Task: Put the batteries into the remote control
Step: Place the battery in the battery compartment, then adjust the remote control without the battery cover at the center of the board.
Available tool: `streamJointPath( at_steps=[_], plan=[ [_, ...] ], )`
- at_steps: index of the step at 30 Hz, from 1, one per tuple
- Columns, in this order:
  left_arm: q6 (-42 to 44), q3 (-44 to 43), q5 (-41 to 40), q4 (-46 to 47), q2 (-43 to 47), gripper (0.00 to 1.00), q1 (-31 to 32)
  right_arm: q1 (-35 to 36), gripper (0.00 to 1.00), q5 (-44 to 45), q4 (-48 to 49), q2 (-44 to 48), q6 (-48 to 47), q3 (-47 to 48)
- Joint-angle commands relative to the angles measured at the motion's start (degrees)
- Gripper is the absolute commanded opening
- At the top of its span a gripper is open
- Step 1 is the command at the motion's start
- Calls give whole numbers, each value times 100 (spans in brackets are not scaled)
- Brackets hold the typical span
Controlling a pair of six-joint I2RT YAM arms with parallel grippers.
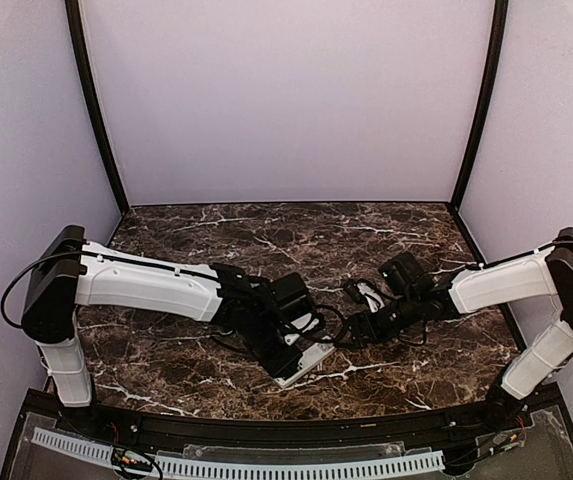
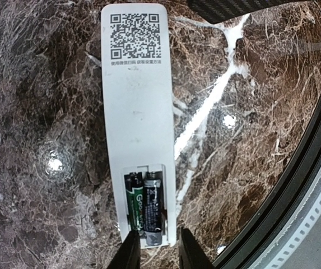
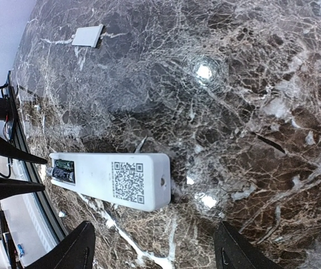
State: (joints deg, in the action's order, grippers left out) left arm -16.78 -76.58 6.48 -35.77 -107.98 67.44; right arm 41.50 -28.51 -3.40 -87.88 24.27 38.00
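one remote control, two batteries, one cover

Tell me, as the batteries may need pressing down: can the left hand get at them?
Probably yes. The left hand hangs right at the open end of the remote, the batteries lie uncovered there, and nothing stands between them.

Remote control lies on table, mid-frame, top to bottom. Two batteries side by side in its lower-end compartment. Right wrist view: small panel upper left, well apart.
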Motion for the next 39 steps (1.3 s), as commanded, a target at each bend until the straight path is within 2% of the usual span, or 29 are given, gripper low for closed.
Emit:
streamJointPath(
  at_steps=[1, 6, 12, 20, 25, 30, 34, 39],
  plan=[
    [97, 94, -274, -158, 495, 25, 37, -42, 72, -30, 52, -92, -93, 1],
    [192, 894, -518, 321, 1285, 25, 28, -37, 71, -107, 87, -206, -140, 64],
    [359, 1475, -312, 843, 1665, 40, -36, -38, 66, -245, 168, -378, -184, 245],
    [792, 1766, -291, 1237, 1710, 47, -47, -39, 56, -436, 96, -552, -336, 510],
    [1483, 2320, -187, 1943, 2068, 44, -38, -37, 55, -509, 28, -667, -442, 587],
    [2691, 2838, -237, 2736, 2566, 42, -38, -36, 50, -590, 7, -899, -509, 696],
    [3291, 3026, -290, 2802, 2791, 40, -38, -36, 44, -754, 16, -1081, -569, 827],
    [3638, 3205, -161, 2787, 2812, 37, -37, -28, 37, -990, 33, -1362, -687, 1061]
  ],
)
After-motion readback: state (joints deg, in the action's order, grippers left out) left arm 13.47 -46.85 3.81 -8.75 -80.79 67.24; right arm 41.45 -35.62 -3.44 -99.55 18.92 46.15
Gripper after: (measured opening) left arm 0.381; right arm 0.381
